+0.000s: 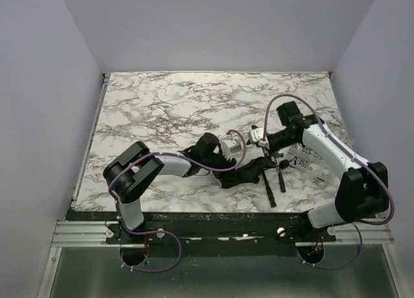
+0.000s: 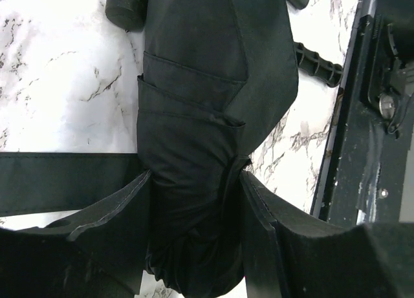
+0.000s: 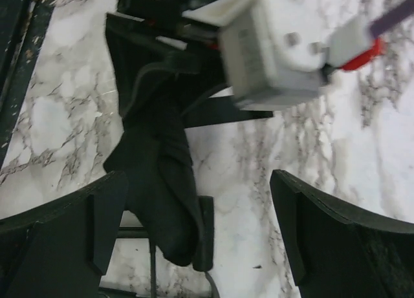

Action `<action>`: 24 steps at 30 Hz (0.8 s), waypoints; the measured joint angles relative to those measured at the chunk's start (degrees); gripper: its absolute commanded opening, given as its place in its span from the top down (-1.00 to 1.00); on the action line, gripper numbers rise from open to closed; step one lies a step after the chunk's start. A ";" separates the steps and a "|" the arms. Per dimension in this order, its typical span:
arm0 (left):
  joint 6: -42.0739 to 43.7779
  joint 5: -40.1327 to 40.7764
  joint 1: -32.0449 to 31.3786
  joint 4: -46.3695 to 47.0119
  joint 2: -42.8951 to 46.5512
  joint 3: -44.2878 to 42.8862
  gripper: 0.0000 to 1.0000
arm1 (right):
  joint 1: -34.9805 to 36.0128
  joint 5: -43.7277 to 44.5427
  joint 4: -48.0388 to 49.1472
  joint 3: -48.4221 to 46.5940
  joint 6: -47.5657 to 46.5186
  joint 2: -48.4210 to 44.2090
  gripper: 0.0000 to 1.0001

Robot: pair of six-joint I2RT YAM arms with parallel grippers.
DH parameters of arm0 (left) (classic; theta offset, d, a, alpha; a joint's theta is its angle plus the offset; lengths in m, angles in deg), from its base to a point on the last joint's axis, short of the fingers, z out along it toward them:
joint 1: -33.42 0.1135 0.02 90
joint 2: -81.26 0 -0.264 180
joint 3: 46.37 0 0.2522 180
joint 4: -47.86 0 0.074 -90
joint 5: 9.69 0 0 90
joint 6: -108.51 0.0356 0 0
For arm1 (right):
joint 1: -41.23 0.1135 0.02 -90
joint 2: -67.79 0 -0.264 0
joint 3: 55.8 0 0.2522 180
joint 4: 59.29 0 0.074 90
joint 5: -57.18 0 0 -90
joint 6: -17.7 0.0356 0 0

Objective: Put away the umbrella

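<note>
The umbrella (image 1: 250, 172) is a short black fabric bundle lying on the marble table near the front middle. My left gripper (image 1: 234, 163) is shut on it; in the left wrist view the folded fabric (image 2: 200, 104) fills the gap between the two pads (image 2: 123, 227) of that gripper (image 2: 194, 227). My right gripper (image 1: 254, 149) is open and empty just behind and right of the bundle. In the right wrist view the loose end of the umbrella (image 3: 158, 181) hangs near the left finger of that gripper (image 3: 197, 223), without touching it.
Two small black hammers (image 1: 275, 181) lie just right of the umbrella; a ribbed handle (image 2: 317, 64) shows in the left wrist view. The dark front rail (image 2: 362, 117) runs close by. The left wrist's white camera housing (image 3: 272, 46) is right ahead of my right gripper.
</note>
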 measured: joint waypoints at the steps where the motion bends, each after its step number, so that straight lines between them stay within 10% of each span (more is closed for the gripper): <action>1: -0.39 -0.63 0.31 -0.02 -0.26 -0.07 1.00 | 0.09 -0.24 0.17 1.84 -1.84 0.00 -0.99; 11: -2.45 -4.07 1.62 -0.15 -1.84 -1.64 1.00 | 7.67 3.80 12.28 18.40 -3.26 -2.27 -0.93; 20: -4.07 -4.55 1.95 -0.63 -2.08 -2.27 0.98 | 13.55 14.10 31.39 26.36 0.20 -2.40 0.44; 24: -6.49 -4.52 2.54 0.63 -1.79 -1.95 0.76 | 13.90 15.39 34.97 28.15 0.92 -3.37 0.62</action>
